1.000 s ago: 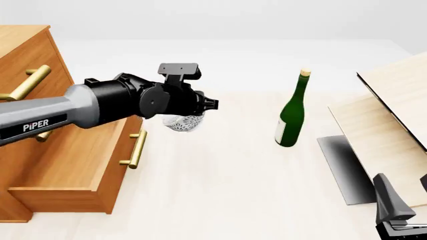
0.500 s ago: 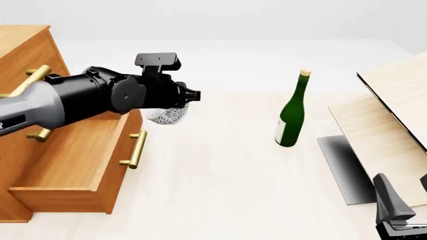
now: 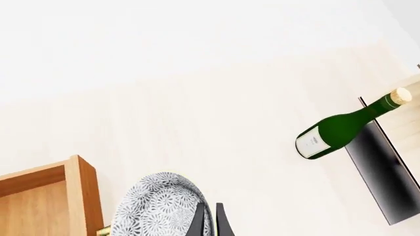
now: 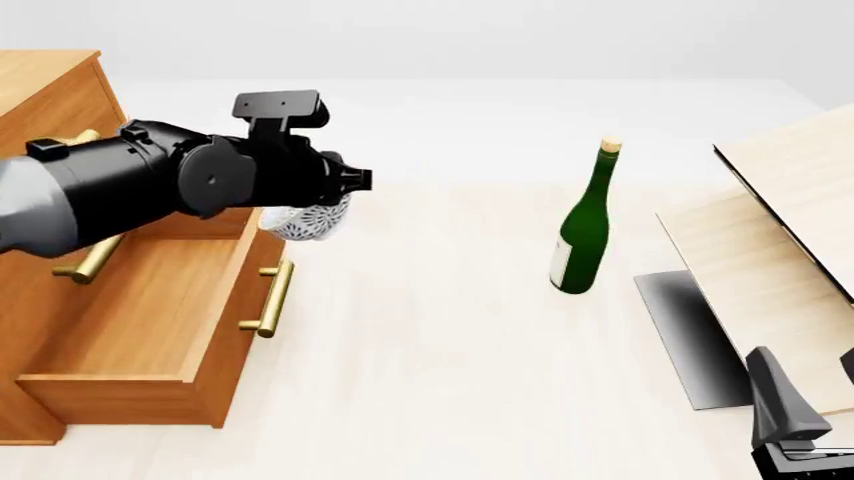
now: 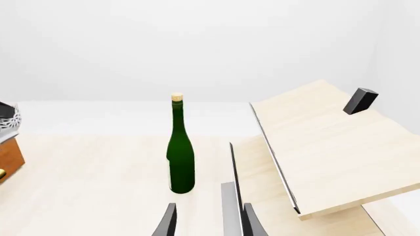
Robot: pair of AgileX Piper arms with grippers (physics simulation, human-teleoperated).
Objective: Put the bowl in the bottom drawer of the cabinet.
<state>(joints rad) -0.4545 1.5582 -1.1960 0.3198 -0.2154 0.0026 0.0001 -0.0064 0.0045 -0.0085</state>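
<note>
The speckled white bowl [image 4: 306,222] hangs in the air just above the far right corner of the pulled-out bottom drawer [image 4: 140,320]. My left gripper [image 3: 210,209] is shut on the bowl's [image 3: 156,209] rim, and in the front view the black wrist hides most of the gripper. The orange-brown cabinet [image 4: 47,95] stands at the far left, with the drawer's brass handle [image 4: 272,298] facing right. My right gripper [image 5: 206,223] is open near the table's front right corner [image 4: 787,430], holding nothing. The bowl [image 5: 7,120] also shows at the edge of the right wrist view.
A green wine bottle [image 4: 583,225] stands upright mid-table, to the right of the bowl. Pale wooden boards with dark edges [image 4: 767,250] lean at the right, above a dark grey panel [image 4: 687,335]. Upper drawers carry brass handles [image 4: 80,260].
My left arm has carried the bowl to the left, from the open table towards the cabinet, to just over the open drawer's front edge. The right arm has not moved.
</note>
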